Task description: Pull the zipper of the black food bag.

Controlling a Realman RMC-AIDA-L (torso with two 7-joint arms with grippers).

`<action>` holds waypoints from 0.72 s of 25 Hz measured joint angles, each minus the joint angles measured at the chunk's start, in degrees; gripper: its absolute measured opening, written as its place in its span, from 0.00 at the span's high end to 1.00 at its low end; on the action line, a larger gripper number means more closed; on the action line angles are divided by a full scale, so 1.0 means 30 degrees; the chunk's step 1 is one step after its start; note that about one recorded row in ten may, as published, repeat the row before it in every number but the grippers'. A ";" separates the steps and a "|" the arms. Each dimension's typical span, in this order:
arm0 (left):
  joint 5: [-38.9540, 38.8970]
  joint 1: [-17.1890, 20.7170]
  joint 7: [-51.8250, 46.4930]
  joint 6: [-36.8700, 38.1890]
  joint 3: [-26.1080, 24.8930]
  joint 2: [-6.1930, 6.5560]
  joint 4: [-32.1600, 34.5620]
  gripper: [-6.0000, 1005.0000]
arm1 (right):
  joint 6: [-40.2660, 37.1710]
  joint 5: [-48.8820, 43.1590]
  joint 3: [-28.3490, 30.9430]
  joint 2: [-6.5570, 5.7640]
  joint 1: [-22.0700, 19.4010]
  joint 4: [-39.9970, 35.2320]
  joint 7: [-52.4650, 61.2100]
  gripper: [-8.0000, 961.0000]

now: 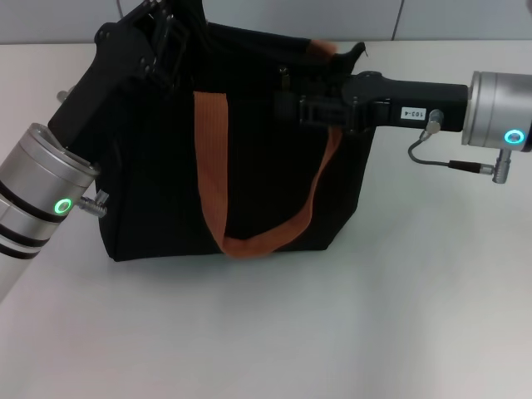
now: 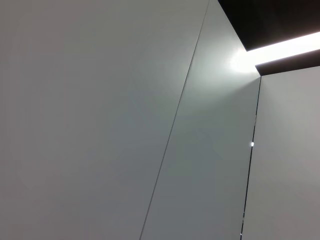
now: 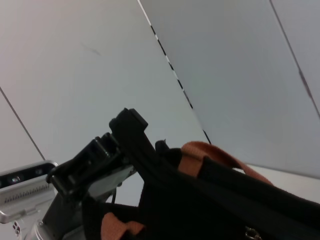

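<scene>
Both the left gripper [image 1: 166,33] and the right gripper [image 1: 291,106] reach the black food bag [image 1: 166,191] top.

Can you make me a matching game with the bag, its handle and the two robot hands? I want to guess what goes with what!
Things:
1. black food bag
2. handle
3. left gripper
4. right gripper

Places or colours:
A. rust-orange strap
B. at the bag's top left corner
C. stands on the white table
D. at the bag's top edge, reaching in from the right

Pairs: 1-C, 2-A, 3-B, 4-D
</scene>
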 joint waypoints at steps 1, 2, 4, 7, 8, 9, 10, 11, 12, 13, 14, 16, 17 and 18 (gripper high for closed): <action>0.0000 -0.0005 0.0005 -0.0008 0.0000 0.0000 -0.0001 0.92 | 0.0000 0.0000 0.0000 0.0000 0.0000 0.0000 0.0000 0.44; 0.0000 -0.0007 0.0010 -0.0015 0.0000 0.0000 0.0000 0.92 | 0.0020 -0.0151 0.0030 0.0002 0.0084 0.0038 0.0118 0.44; 0.0000 -0.0012 0.0012 -0.0016 0.0008 0.0002 0.0002 0.92 | 0.0073 -0.0293 0.0067 0.0019 0.0184 0.0095 0.0248 0.44; -0.0004 -0.0013 0.0016 -0.0016 0.0022 0.0004 0.0003 0.92 | -0.0255 -0.0273 0.0070 0.0039 0.0193 -0.0008 0.0214 0.44; -0.0010 0.0001 0.0016 -0.0016 0.0024 0.0004 0.0004 0.92 | -0.0705 -0.0166 0.0064 0.0053 0.0195 -0.0084 0.0206 0.44; -0.0010 0.0001 0.0016 -0.0016 0.0024 0.0004 0.0004 0.92 | -0.0705 -0.0166 0.0064 0.0053 0.0195 -0.0084 0.0206 0.44; -0.0012 0.0040 0.0017 -0.0003 0.0021 0.0004 0.0004 0.92 | -0.0809 -0.0114 0.0062 0.0054 0.0196 -0.0093 0.0206 0.44; -0.0012 0.0040 0.0017 -0.0003 0.0021 0.0004 0.0004 0.92 | -0.0834 -0.0048 0.0061 0.0058 0.0202 -0.0098 0.0208 0.44; -0.0012 0.0062 0.0016 0.0006 0.0014 0.0004 0.0004 0.92 | -0.0785 -0.0031 0.0060 0.0058 0.0220 -0.0094 0.0208 0.44; -0.0012 0.0093 0.0017 0.0015 0.0000 0.0003 0.0004 0.92 | -0.0574 -0.0053 0.0060 0.0054 0.0305 -0.0013 0.0235 0.44; -0.0012 0.0093 0.0017 0.0015 0.0000 0.0003 0.0004 0.92 | -0.0574 -0.0053 0.0060 0.0054 0.0305 -0.0013 0.0235 0.44; -0.0012 0.0111 0.0016 0.0015 -0.0001 0.0002 0.0002 0.92 | -0.0372 -0.0105 0.0060 0.0047 0.0387 0.0064 0.0282 0.44; -0.0011 0.0114 0.0017 0.0015 -0.0001 0.0002 0.0003 0.92 | -0.0271 -0.0117 0.0058 0.0047 0.0405 0.0086 0.0314 0.44; -0.0011 0.0112 0.0017 0.0014 -0.0001 0.0002 0.0001 0.92 | 0.0000 -0.0125 0.0060 0.0043 0.0425 0.0092 0.0392 0.44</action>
